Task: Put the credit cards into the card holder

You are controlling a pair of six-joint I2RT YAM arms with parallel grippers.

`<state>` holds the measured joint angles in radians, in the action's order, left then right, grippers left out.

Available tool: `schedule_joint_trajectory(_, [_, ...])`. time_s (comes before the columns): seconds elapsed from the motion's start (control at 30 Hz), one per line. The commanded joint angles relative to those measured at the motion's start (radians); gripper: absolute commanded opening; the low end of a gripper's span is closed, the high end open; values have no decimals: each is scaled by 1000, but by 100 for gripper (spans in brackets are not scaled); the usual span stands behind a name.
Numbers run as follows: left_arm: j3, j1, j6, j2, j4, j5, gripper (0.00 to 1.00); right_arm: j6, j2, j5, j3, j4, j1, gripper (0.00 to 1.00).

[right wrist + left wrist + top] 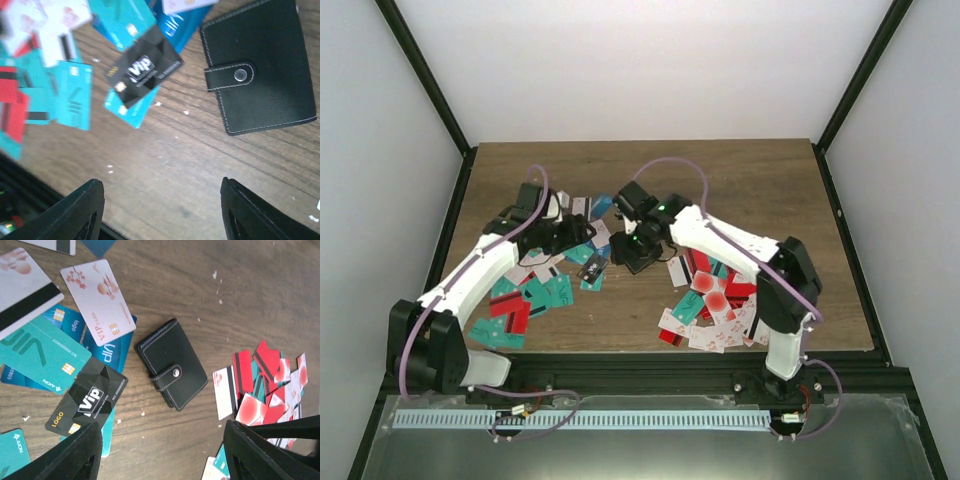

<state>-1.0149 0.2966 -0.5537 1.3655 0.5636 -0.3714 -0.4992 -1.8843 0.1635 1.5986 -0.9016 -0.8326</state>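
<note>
The card holder [172, 362], black with white stitching and a snapped strap, lies shut on the wood. It also shows at the upper right of the right wrist view [260, 70]. Credit cards lie spread around it: a black VIP card [87, 397] [145, 67], teal cards [40, 350], a white VIP card [97, 300] and a red and white heap [265, 375]. My left gripper [162, 440] hangs open above bare wood just short of the holder. My right gripper [165, 210] is open too, with nothing between its fingers. In the top view both grippers [565, 238] [638, 245] meet mid-table.
Teal and red cards [525, 295] are strewn by the left arm. A red and white pile [715, 300] lies under the right arm. A black frame [840, 110] borders the wooden table [740, 170], with white walls around it.
</note>
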Motion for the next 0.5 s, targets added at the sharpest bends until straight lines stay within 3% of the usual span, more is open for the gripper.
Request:
schedule_joint_trajectory(0.0, [20, 24, -11, -35, 5, -24, 66, -68, 109, 96, -35, 15, 48, 66])
schedule_joint_trajectory(0.23, [-30, 138, -67, 79, -3, 45, 58, 60, 103, 251, -195, 126, 266, 68])
schedule_joint_trajectory(0.47, [-141, 201, -108, 310, -46, 57, 44, 195, -54, 376, -157, 198, 378, 63])
